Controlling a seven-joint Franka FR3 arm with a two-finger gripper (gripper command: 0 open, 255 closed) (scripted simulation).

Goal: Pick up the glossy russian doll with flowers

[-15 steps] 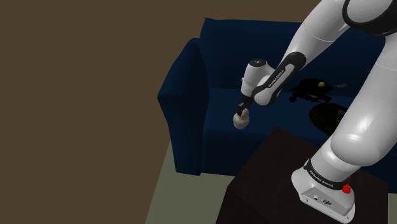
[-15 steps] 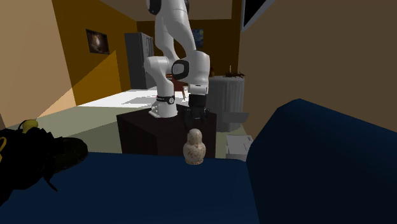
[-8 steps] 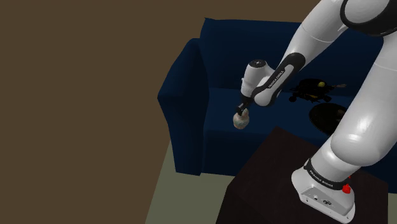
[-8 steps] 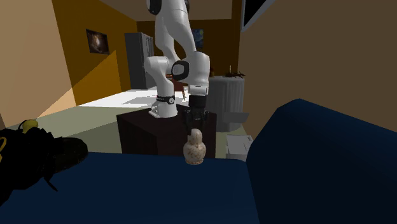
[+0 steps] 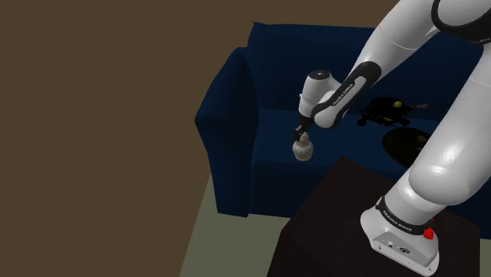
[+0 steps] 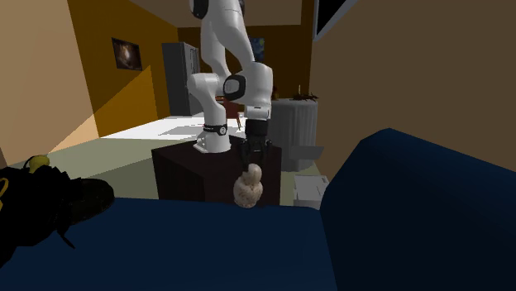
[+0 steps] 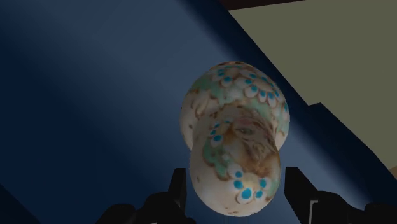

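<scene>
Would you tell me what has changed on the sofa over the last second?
The gripper closed on the doll, rose slightly and clasps its head; the doll has tipped and shifted slightly toward the shoulder view's right. The sofa and the black things on it stayed put.

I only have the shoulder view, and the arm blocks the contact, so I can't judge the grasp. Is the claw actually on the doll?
Observer: Yes. In the wrist view the claw has its fingers clasped on the doll, one on each side of its head.
Operator: Is it upright?
Observer: No. The second exterior view shows it leaning, head toward that view's right.
Operator: Is it the right doll?
Observer: The wrist view shows it is cream, with blue-centred white flowers.
</scene>
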